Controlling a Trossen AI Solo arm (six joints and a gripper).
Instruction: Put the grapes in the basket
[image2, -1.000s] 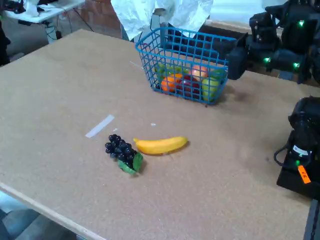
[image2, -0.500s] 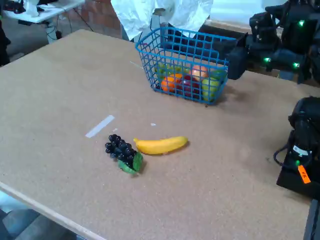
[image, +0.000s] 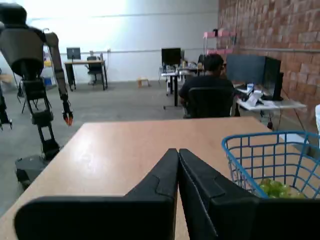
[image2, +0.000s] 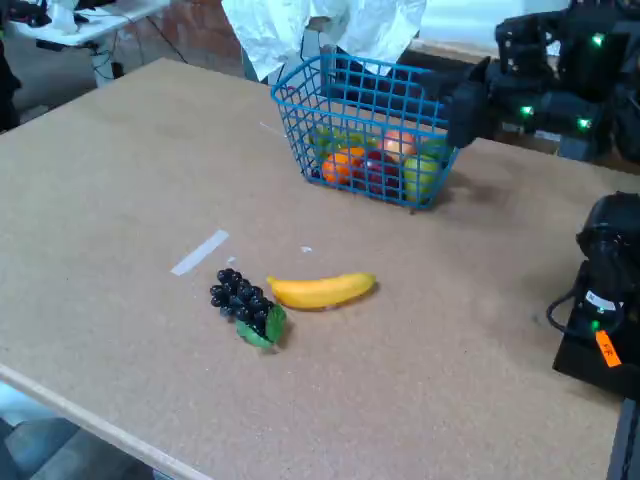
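Observation:
The grapes (image2: 243, 302), a dark purple bunch with a green leaf, lie on the table near its middle, just left of a yellow banana (image2: 322, 290). The blue wire basket (image2: 372, 130) stands at the back of the table with several fruits inside. My gripper (image2: 450, 92) hovers at the basket's right rim, far from the grapes. In the wrist view its black fingers (image: 172, 175) press together with nothing between them, and the basket (image: 267, 160) shows at the right with green fruit in it. The grapes are out of the wrist view.
A strip of white tape (image2: 199, 252) lies on the table left of the grapes. A black robot base (image2: 605, 300) stands at the right edge. A seated person (image: 209, 90) at desks and another robot arm (image: 35, 75) show beyond the table.
My gripper has shifted slightly left and up, toward the basket's right rim. The grapes, banana and basket have not moved.

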